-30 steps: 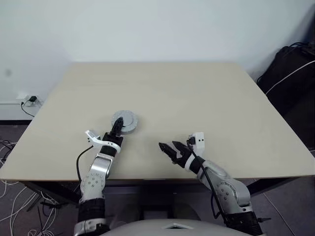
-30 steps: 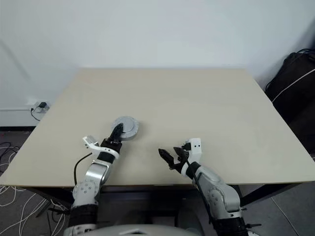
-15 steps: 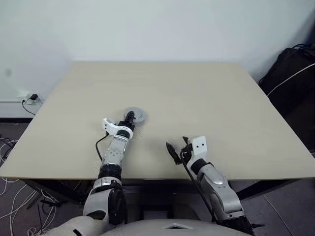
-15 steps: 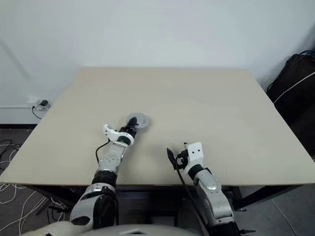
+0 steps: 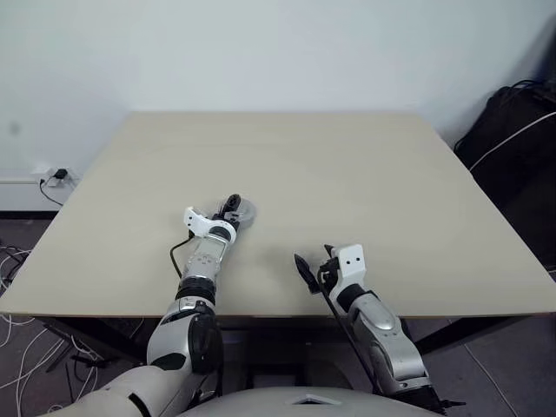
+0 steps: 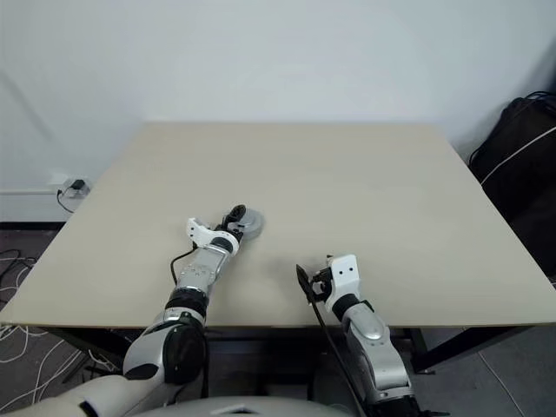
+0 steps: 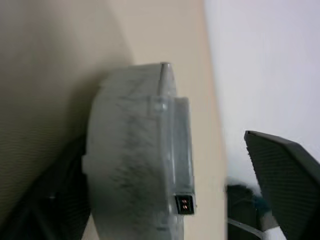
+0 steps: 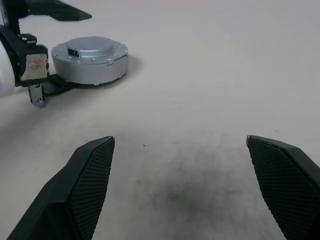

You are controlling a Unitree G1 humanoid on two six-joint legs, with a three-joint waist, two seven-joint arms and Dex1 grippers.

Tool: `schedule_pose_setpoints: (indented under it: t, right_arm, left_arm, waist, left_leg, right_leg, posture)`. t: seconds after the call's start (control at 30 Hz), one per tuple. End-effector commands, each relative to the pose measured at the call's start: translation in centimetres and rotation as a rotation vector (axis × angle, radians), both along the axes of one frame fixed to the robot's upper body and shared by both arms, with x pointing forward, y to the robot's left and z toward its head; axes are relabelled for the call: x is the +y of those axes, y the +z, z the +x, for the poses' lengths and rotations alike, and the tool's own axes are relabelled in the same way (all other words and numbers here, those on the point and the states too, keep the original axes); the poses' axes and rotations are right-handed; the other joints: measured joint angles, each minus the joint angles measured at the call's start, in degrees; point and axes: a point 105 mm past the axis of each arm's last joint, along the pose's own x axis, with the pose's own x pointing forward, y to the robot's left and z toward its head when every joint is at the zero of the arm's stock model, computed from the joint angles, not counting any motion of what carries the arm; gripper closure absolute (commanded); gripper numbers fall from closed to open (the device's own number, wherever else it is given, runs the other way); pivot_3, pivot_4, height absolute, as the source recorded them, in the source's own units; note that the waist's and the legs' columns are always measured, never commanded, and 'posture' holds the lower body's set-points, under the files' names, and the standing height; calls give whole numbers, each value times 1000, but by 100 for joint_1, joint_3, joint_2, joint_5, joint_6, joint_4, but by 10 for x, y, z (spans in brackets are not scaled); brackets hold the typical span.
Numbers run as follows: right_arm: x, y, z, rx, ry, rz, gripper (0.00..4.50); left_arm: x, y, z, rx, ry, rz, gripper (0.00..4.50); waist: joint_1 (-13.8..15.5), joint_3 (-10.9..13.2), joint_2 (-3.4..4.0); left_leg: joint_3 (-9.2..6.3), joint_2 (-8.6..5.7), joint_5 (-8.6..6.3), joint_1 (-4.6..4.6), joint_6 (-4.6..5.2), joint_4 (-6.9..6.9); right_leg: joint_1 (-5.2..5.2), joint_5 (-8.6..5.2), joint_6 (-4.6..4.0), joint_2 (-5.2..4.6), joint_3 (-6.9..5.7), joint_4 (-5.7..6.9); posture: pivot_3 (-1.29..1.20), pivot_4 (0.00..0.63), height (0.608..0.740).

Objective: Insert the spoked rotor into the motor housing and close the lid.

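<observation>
While the closed motor housing (image 8: 90, 61) rests on the pale surface (image 5: 365, 182) with the lid (image 8: 94, 46) seated on top, the assembly is judged finished. The left claw (image 8: 37, 30) is spread wide around the housing, one finger above and one beneath, gripping nothing. The right claw (image 8: 182, 185) is held fully open and empty, well apart. Withdrawal of the left claw without nudging the housing is called for next.

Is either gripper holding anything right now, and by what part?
Nothing is held. The left gripper has its jaws open around the closed motor housing on the table; the right gripper is open over bare tabletop.
</observation>
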Motion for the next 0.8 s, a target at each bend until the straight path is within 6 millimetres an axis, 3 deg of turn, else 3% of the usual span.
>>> schedule_pose_setpoints:
  t: [0.03, 0.2, 0.3, 0.4, 0.53, 0.7, 0.8]
  right_arm:
    - [4, 10, 2, -23, 19, 20, 0]
    - [-1, 5, 3, 7, -15, 52, 0]
    - [-1, 4, 2, 12, -16, 61, 0]
    - [-1, 6, 4, -4, -37, 76, 0]
    - [-11, 17, 10, -101, -145, 62, 0]
    - [-21, 21, 6, -189, -212, 1, 0]
    - [-26, 20, 1, -223, -227, -42, 0]
  left_arm:
    - [2, -31, -33, 131, -108, 125, 28]
    - [13, -46, -83, 134, -304, 430, 28]
    - [25, -43, -103, 82, -330, 598, 28]
    - [33, -26, -111, -16, -279, 701, 28]
    - [52, -3, -119, -150, -147, 1057, 28]
    - [47, 16, -130, -313, -36, 1264, 28]
    - [42, 15, -131, -351, -23, 1278, 28]
  waist:
    - [-37, -25, 5]
    - [-133, -61, 32]
    - [-145, -66, 37]
    - [-144, -67, 41]
    - [-115, -49, 39]
    - [111, -16, 31]
    - [160, -13, 37]
  left_leg:
    - [0, 0, -1, 9, 2, -4]
    - [15, 6, -43, 105, 39, -30]
    - [23, 14, -75, 168, 13, -40]
    - [27, 23, -83, 184, 8, -43]
    - [27, 35, -85, 177, 0, -46]
    - [25, 32, -86, 150, 2, -40]
    - [26, 27, -88, 142, 8, -40]
  right_leg:
    - [3, 0, 0, 0, 2, -1]
    - [71, -36, 22, 1, 16, -8]
    - [120, -66, 16, 2, 20, -7]
    - [132, -81, 20, 5, 21, -6]
    - [121, -84, 15, 14, 21, -5]
    - [108, -81, 20, 11, 18, -12]
    - [103, -80, 21, 6, 17, -18]
  posture:
    - [0, 0, 740]
    - [0, 0, 740]
    - [0, 0, 740]
    - [0, 0, 740]
    - [0, 0, 740]
    - [0, 0, 740]
    - [0, 0, 740]
